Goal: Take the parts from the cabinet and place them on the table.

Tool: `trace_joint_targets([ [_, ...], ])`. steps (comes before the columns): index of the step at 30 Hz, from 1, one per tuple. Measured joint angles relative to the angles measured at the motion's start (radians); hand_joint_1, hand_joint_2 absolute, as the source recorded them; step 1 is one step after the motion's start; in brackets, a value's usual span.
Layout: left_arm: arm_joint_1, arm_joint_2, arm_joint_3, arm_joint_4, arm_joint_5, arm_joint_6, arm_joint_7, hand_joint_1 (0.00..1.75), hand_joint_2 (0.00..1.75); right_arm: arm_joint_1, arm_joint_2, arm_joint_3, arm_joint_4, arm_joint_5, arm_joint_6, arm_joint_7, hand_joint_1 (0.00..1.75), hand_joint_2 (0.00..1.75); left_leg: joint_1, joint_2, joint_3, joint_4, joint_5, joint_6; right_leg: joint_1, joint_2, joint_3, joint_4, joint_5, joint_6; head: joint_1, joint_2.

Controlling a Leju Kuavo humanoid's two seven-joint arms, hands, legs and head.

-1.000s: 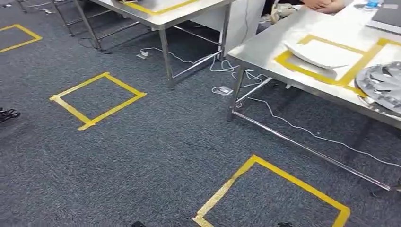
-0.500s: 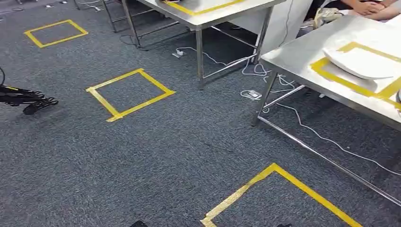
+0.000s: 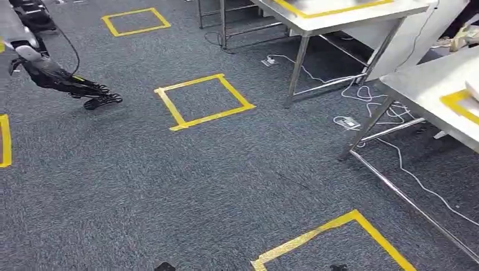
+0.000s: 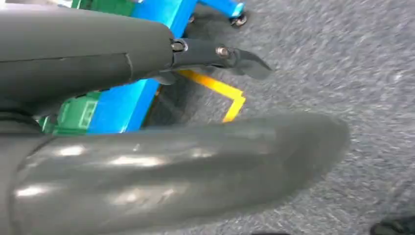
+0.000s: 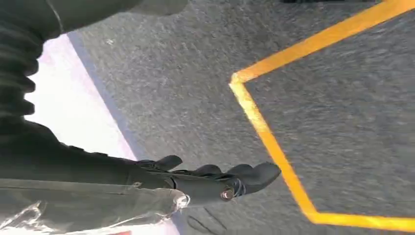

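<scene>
Nearest to the robot, a yellow tape square [image 3: 339, 237] lies on the grey carpet [image 3: 169, 186], cut by the lower edge of the head view. The right hand [image 5: 210, 178] hangs over a tape corner of this kind, its dark fingers [image 5: 254, 174] stretched out over the carpet beside a flat white surface [image 5: 73, 112], with some clear film [image 5: 98, 213] under the wrist. This hand does not grasp the white thing. Farther on, a second square [image 3: 203, 101] lies in the middle of the floor. To the left of it another robot's hand [image 3: 96, 100] hangs low on its arm. The robot's own left hand is released, with nothing between thumb and fingers, and behind it stands a blue and green frame [image 4: 122, 103] on a castor. At the right, a steel table [image 3: 418, 84] carries yellow tape and the edge of a white part [image 3: 473, 87] at the border of the picture. White cables [image 3: 361, 96] run under it. Beyond stand a second table [image 3: 339, 17] and a far square [image 3: 135, 21]. Compared with half a second ago, the whole picture has slid to the right because the camera turned left. So the part is almost out of sight now, and more of the other robot has come into sight.
</scene>
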Motion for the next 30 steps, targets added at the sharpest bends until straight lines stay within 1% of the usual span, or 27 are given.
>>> trace_joint_targets([
  [1,-0.003,0.000,0.000,0.000,0.000,0.003,0.000,0.00,0.00,0.002,0.000,0.000,0.000,0.000,0.000,0.000,0.00,1.75,0.000,-0.013,-0.002,0.000,0.001,0.006,0.000,0.030,-0.038,0.081,-0.043,0.001,0.003,0.000],
  [2,-0.005,-0.002,0.000,0.000,0.001,0.005,0.000,0.00,0.00,0.005,0.000,0.000,0.000,0.000,0.000,0.000,0.00,1.75,-0.001,-0.031,-0.003,0.000,0.001,0.008,0.000,0.042,-0.081,0.172,-0.082,0.002,0.004,0.000],
  [3,-0.004,-0.002,0.001,0.000,0.003,0.008,0.000,0.00,0.00,0.007,0.000,0.000,0.000,0.000,0.000,0.002,0.00,1.75,-0.002,-0.044,-0.002,0.000,0.000,0.010,0.001,0.046,-0.119,0.245,-0.108,0.001,0.005,0.000],
  [4,-0.003,-0.002,0.001,0.000,0.006,0.011,0.000,0.00,0.00,0.009,0.000,0.000,0.000,-0.002,0.000,0.003,0.00,1.75,-0.002,-0.058,-0.002,0.000,0.001,0.010,0.001,0.046,-0.142,0.282,-0.110,0.001,0.005,0.000],
  [5,-0.002,-0.002,0.002,0.000,0.010,0.013,0.000,0.00,0.00,0.010,0.000,0.000,0.000,-0.003,0.000,0.003,0.00,1.75,-0.002,-0.075,0.000,0.000,0.001,0.010,0.001,0.047,-0.142,0.270,-0.088,-0.001,0.004,0.000],
  [6,0.001,-0.002,0.005,0.000,0.023,0.017,-0.005,0.00,0.00,0.010,0.000,0.000,0.000,-0.004,0.000,0.003,0.00,1.75,-0.002,-0.090,0.001,0.001,0.002,0.009,0.001,0.048,-0.123,0.218,-0.047,-0.003,0.005,0.000],
  [7,0.003,-0.003,0.015,0.000,0.054,0.026,-0.020,0.00,0.00,0.010,0.000,0.000,0.000,-0.005,-0.001,0.002,0.00,1.75,-0.001,-0.105,0.004,0.001,0.002,0.008,-0.001,0.055,-0.087,0.135,0.002,-0.004,0.004,0.000],
  [8,0.003,-0.007,0.042,0.000,0.134,0.043,-0.060,0.00,0.00,0.009,0.000,0.000,0.000,-0.009,-0.001,0.000,0.00,1.75,0.000,-0.121,0.006,0.001,0.002,0.005,-0.005,0.086,-0.039,0.030,0.054,-0.006,0.005,0.000],
  [9,0.002,-0.011,0.077,0.000,0.195,0.054,-0.096,0.00,0.00,0.011,0.000,0.000,0.000,-0.015,-0.001,0.000,0.00,1.75,-0.003,-0.130,0.004,0.002,0.003,0.000,-0.011,0.140,-0.020,-0.015,0.051,-0.008,0.005,0.000],
  [10,0.000,-0.014,0.114,0.000,0.222,0.057,-0.124,0.00,0.00,0.011,0.000,-0.001,0.000,-0.017,-0.002,-0.002,0.00,1.75,-0.004,-0.144,-0.002,0.008,0.003,-0.007,-0.014,0.139,-0.014,-0.035,0.048,-0.010,0.003,0.000],
  [11,0.003,-0.015,0.143,0.000,0.217,0.058,-0.138,0.00,0.00,0.009,0.000,-0.001,0.000,-0.018,-0.002,-0.002,0.00,1.75,0.000,-0.151,-0.007,0.002,0.008,-0.015,-0.009,0.131,-0.011,-0.031,0.049,-0.015,0.004,0.000],
  [13,0.009,-0.015,0.169,0.000,0.212,0.061,-0.143,0.00,0.00,0.007,0.000,-0.002,0.000,-0.021,-0.003,-0.002,0.00,1.75,0.005,-0.173,-0.010,-0.007,0.019,-0.031,-0.004,0.113,-0.011,-0.032,0.054,-0.030,0.004,0.000],
  [14,0.010,-0.014,0.180,0.000,0.216,0.062,-0.146,0.00,0.00,0.007,0.001,-0.003,0.000,-0.021,-0.003,-0.002,0.00,1.75,0.006,-0.168,-0.012,-0.003,0.014,-0.033,-0.012,0.097,-0.007,-0.043,0.061,-0.039,0.003,0.000],
  [15,0.010,-0.016,0.191,0.000,0.220,0.064,-0.148,0.00,0.00,0.006,0.001,-0.003,0.000,-0.024,-0.003,-0.004,0.00,1.75,-0.002,-0.109,-0.022,0.021,-0.008,-0.037,-0.009,0.087,-0.005,-0.047,0.062,-0.044,-0.003,0.000],
  [16,0.007,-0.016,0.201,0.000,0.221,0.065,-0.149,0.00,0.00,0.007,0.001,-0.003,0.000,-0.024,-0.003,-0.005,0.00,1.75,-0.002,-0.072,-0.053,0.083,-0.048,-0.042,-0.007,0.072,-0.005,-0.047,0.062,-0.047,-0.009,0.000],
  [18,0.004,-0.016,0.214,0.000,0.221,0.068,-0.152,0.00,0.00,0.012,0.001,-0.004,0.000,-0.026,-0.003,-0.005,0.00,1.75,-0.001,-0.045,-0.128,0.237,-0.118,-0.047,-0.002,0.038,-0.005,-0.046,0.060,-0.051,-0.008,0.000],
  [19,0.004,-0.017,0.219,0.000,0.221,0.069,-0.153,0.00,0.00,0.013,0.001,-0.005,0.000,-0.027,-0.003,-0.005,0.00,1.75,0.000,-0.042,-0.152,0.288,-0.132,-0.048,-0.001,0.021,-0.006,-0.046,0.059,-0.052,-0.009,0.000],
  [20,0.007,-0.017,0.223,0.000,0.221,0.069,-0.153,0.00,0.00,0.012,0.001,-0.005,0.000,-0.027,-0.003,-0.005,0.00,1.75,0.000,-0.040,-0.151,0.289,-0.120,-0.049,-0.001,0.009,-0.005,-0.046,0.058,-0.053,-0.008,0.000],
  [21,0.009,-0.017,0.226,0.000,0.221,0.070,-0.153,0.00,0.00,0.010,0.001,-0.005,0.000,-0.027,-0.003,-0.005,0.00,1.75,0.000,-0.039,-0.130,0.252,-0.090,-0.048,0.000,-0.004,-0.004,-0.046,0.057,-0.052,-0.009,0.000],
  [22,0.009,-0.016,0.230,0.000,0.221,0.070,-0.153,0.00,0.00,0.009,0.001,-0.005,0.000,-0.027,-0.003,-0.005,0.00,1.75,-0.001,-0.032,-0.089,0.176,-0.047,-0.045,0.000,-0.016,-0.002,-0.046,0.056,-0.050,-0.009,0.000],
  [23,0.008,-0.016,0.233,0.000,0.221,0.071,-0.154,0.00,0.00,0.009,0.001,-0.005,0.000,-0.027,-0.003,-0.005,0.00,1.75,-0.002,-0.009,-0.036,0.084,-0.008,-0.042,0.000,-0.027,0.001,-0.046,0.053,-0.048,-0.009,0.000],
  [24,0.006,-0.018,0.235,0.000,0.221,0.071,-0.154,0.00,0.00,0.009,0.001,-0.005,0.000,-0.027,-0.004,-0.005,0.00,1.75,-0.005,0.041,0.004,0.019,0.006,-0.039,0.003,-0.035,0.005,-0.046,0.051,-0.044,-0.010,0.000],
  [25,0.002,-0.019,0.236,0.000,0.221,0.071,-0.155,0.00,0.00,0.010,0.001,-0.005,0.000,-0.027,-0.004,-0.005,0.00,1.75,-0.013,0.048,0.011,-0.009,-0.005,-0.032,0.012,-0.047,0.003,-0.039,0.042,-0.036,-0.011,0.000],
  [26,0.001,-0.019,0.238,0.000,0.221,0.071,-0.156,0.00,0.00,0.009,0.001,-0.005,0.000,-0.027,-0.004,-0.005,0.00,1.75,-0.011,0.037,0.008,-0.005,-0.003,-0.024,0.013,-0.057,0.005,-0.044,0.042,-0.034,-0.007,0.000],
  [28,0.006,-0.019,0.241,0.000,0.221,0.071,-0.156,0.00,0.00,0.005,0.001,-0.005,0.000,-0.027,-0.004,-0.005,0.00,1.75,-0.015,0.016,0.005,-0.005,-0.005,-0.014,0.011,-0.077,0.017,-0.050,0.042,-0.026,-0.007,0.000],
  [29,0.007,-0.020,0.242,0.000,0.221,0.072,-0.156,0.00,0.00,0.003,0.001,-0.005,0.000,-0.027,-0.004,-0.005,0.00,1.75,-0.008,0.001,0.011,-0.013,0.002,-0.004,0.009,-0.079,0.017,-0.049,0.035,-0.017,-0.009,0.000],
  [30,0.009,-0.020,0.243,0.000,0.221,0.074,-0.156,0.00,0.00,0.001,0.001,-0.005,0.000,-0.027,-0.004,-0.005,0.00,1.75,-0.005,-0.007,0.012,-0.014,0.003,-0.001,0.006,-0.035,0.013,-0.033,0.020,-0.011,-0.005,0.000],
])
